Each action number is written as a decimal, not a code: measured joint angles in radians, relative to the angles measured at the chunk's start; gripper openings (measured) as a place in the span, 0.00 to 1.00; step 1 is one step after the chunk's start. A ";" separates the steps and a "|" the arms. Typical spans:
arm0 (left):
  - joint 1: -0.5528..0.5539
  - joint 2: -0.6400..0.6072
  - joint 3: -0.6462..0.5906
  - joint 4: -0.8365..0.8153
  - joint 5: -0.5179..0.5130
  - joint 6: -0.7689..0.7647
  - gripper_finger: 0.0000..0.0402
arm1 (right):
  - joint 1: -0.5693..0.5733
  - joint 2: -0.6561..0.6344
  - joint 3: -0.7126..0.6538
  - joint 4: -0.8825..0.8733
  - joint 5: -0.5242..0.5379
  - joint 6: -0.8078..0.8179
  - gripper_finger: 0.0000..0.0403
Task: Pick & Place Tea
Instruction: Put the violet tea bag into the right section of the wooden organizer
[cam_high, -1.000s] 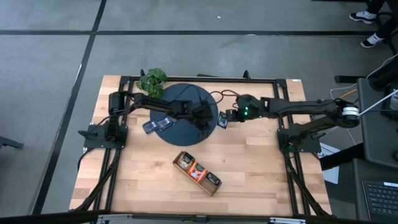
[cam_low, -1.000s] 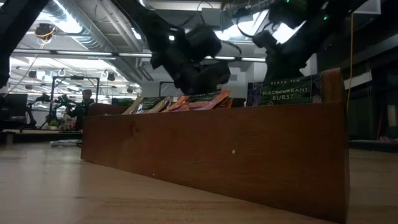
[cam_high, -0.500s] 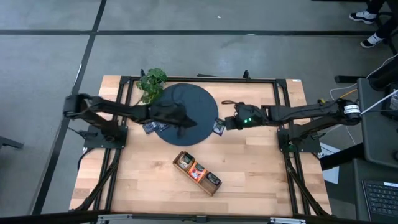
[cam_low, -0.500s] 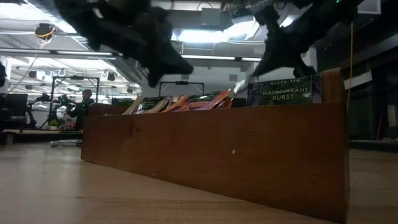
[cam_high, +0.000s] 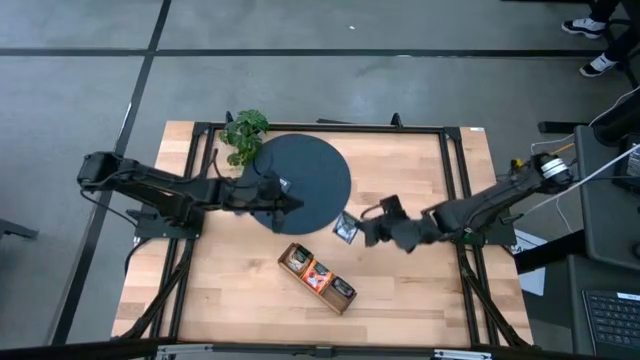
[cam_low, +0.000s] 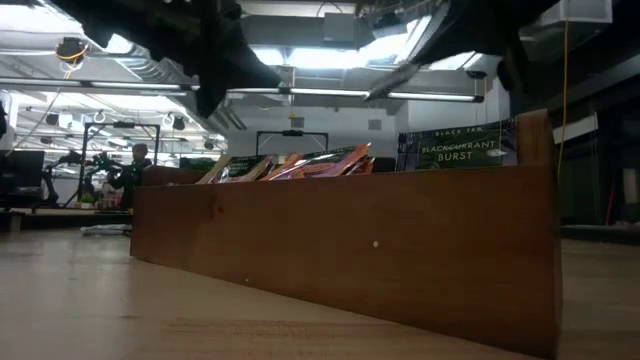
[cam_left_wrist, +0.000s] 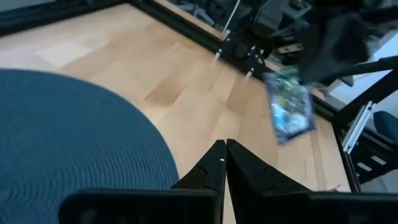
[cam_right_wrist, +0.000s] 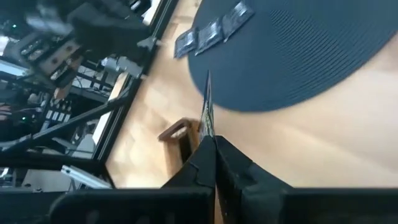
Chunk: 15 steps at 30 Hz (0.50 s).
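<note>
While your right gripper (cam_high: 362, 230) pinches a tea sachet (cam_high: 346, 227) by its edge, left fingers (cam_left_wrist: 222, 163) closed empty; it may slip short of the tray (cam_high: 318, 279).

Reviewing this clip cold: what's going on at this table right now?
Two arms are sorting tea sachets from a dark mat into a wooden tray. The right gripper is shut on a sachet, carrying it off the mat above the bare wood between mat and tray. The left gripper is shut, with nothing seen in it, over the mat's near edge. A few sachets remain at the mat's left edge. The tray already holds sachets in its compartments.
</note>
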 joint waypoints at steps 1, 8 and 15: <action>-0.008 0.000 0.000 -0.009 -0.007 -0.011 0.02 | 0.018 0.024 0.017 0.002 0.011 0.012 0.00; -0.047 0.000 0.000 -0.038 -0.037 -0.042 0.01 | 0.109 0.204 0.203 -0.073 0.085 0.035 0.00; -0.077 0.000 0.000 -0.055 -0.010 -0.041 0.03 | 0.222 0.337 0.443 -0.345 0.249 0.131 0.00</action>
